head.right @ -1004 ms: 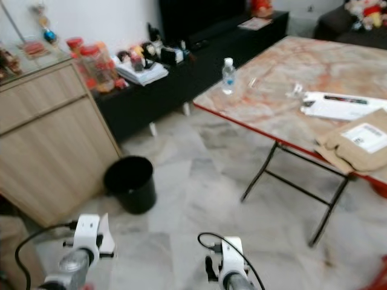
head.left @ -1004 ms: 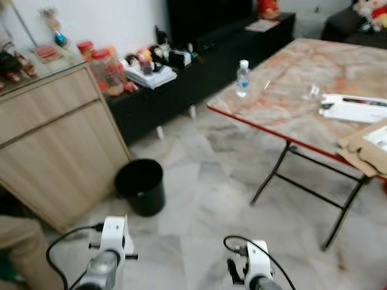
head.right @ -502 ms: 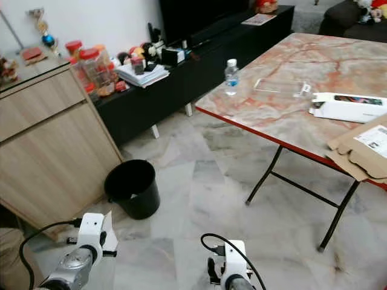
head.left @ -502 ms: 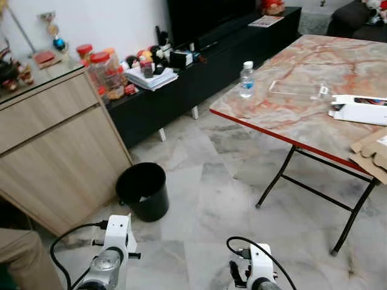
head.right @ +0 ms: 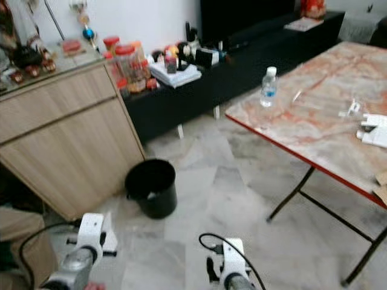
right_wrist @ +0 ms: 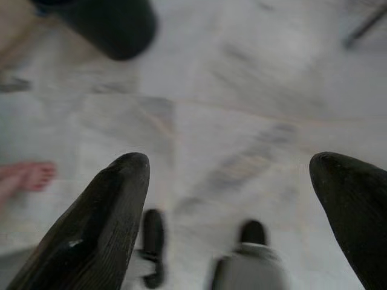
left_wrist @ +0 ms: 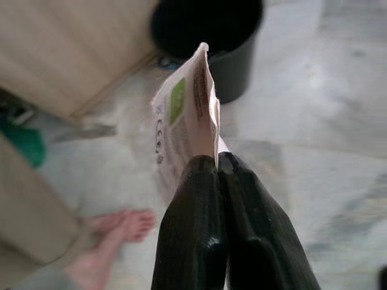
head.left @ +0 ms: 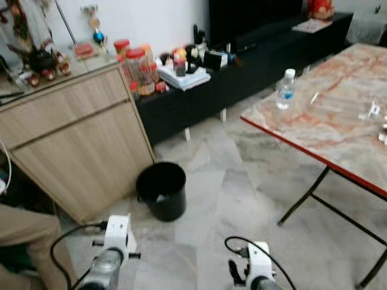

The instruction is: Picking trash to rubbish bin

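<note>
The left end effector (left_wrist: 217,163) is pinching a thin wrapper (left_wrist: 184,121) between closed fingers, with the black bin (head.left: 161,190) standing ahead on the floor. The right end effector (right_wrist: 230,181) is hanging wide open, empty. Released too early, the light wrapper risks fluttering past the bin.

No legible text; only blurred print on the white packet (left_wrist: 184,112).

One black bin (head.left: 161,190), one water bottle (head.left: 285,89), one folding table (head.left: 326,130), two red-lidded jars (head.left: 140,69), one wrapper (left_wrist: 186,118).
</note>
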You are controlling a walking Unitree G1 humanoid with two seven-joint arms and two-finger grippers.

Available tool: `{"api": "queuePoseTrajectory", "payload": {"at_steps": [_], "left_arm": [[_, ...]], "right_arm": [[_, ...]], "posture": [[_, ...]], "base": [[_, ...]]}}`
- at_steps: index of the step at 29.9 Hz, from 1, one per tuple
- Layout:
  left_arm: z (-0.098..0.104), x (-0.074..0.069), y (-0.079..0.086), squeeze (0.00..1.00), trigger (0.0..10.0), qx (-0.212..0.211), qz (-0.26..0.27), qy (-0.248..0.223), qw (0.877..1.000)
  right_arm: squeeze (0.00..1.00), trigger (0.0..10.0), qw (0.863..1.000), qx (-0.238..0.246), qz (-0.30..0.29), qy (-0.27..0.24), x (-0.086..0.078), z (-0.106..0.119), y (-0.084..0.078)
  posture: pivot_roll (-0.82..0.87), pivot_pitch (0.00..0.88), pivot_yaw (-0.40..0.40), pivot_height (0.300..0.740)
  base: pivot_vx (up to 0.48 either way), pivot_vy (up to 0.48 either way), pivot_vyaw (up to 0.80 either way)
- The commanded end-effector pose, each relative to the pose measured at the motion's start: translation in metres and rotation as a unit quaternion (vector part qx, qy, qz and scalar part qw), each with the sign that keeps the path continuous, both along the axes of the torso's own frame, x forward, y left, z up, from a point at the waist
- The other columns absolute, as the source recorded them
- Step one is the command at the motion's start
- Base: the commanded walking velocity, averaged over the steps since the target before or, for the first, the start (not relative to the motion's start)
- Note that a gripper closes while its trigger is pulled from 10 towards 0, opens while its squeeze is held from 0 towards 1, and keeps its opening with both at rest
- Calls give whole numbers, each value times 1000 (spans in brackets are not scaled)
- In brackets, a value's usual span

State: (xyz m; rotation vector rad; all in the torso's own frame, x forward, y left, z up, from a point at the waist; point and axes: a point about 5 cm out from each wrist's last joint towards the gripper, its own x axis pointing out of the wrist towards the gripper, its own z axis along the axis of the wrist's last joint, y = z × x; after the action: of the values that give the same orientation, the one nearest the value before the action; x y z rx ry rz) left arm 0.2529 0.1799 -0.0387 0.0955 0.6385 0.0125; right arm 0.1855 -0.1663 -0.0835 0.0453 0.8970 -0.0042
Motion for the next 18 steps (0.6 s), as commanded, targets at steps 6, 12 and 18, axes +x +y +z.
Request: {"api": "queuePoseTrajectory", "payload": {"at_steps": [6, 12, 18], "left_arm": [[3, 1, 13, 0, 10000, 17, 9, -1, 1000], [2, 1, 13, 0, 10000, 17, 9, 0, 1000], [2, 1, 12, 0, 10000, 20, 4, 2, 1000]], "right_arm": [[0, 10000, 1000, 15, 11, -2, 3, 1, 13], [0, 10000, 1000, 9, 25, -4, 4, 1, 15], [0, 10000, 1000, 15, 19, -10, 7, 3, 15]], "posture": [[28, 0, 100, 740], [24, 0, 102, 740], [-2, 0, 83, 740]], "base": [[301, 0, 0], [302, 0, 0], [300, 0, 0]]}}
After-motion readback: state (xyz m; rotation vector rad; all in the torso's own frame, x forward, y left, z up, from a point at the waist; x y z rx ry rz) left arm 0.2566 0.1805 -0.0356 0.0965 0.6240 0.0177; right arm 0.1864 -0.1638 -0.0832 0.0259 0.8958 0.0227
